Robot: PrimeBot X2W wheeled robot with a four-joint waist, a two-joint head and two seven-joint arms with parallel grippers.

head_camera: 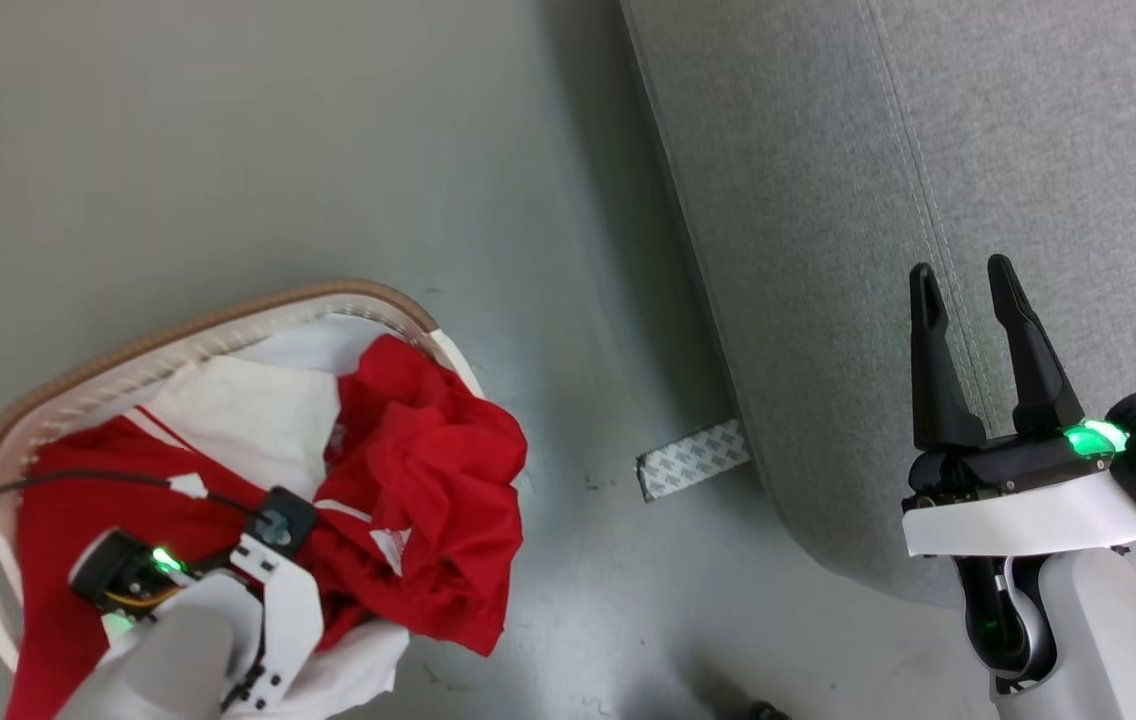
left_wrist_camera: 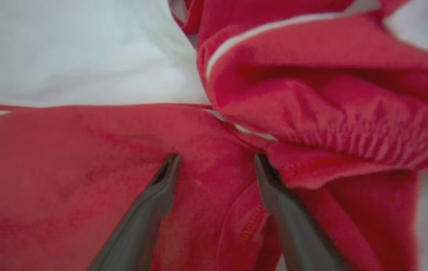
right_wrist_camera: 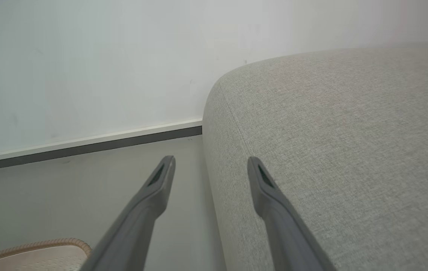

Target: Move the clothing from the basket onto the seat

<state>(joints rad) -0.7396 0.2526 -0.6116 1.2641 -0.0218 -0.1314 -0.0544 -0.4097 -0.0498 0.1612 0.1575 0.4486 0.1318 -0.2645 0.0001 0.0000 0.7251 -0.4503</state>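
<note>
Plainly the basket (head_camera: 178, 335) holds the clothing (head_camera: 428, 450) (one fold over its rim), the left gripper (left_wrist_camera: 216, 160) spread against it.

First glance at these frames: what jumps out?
The bright red-and-white clothing heaped in the basket at the lower left of the head view catches the eye first. The left gripper is open and down against the red fabric. Next comes the big grey seat on the right, where the open right gripper hovers empty over its edge.
</note>
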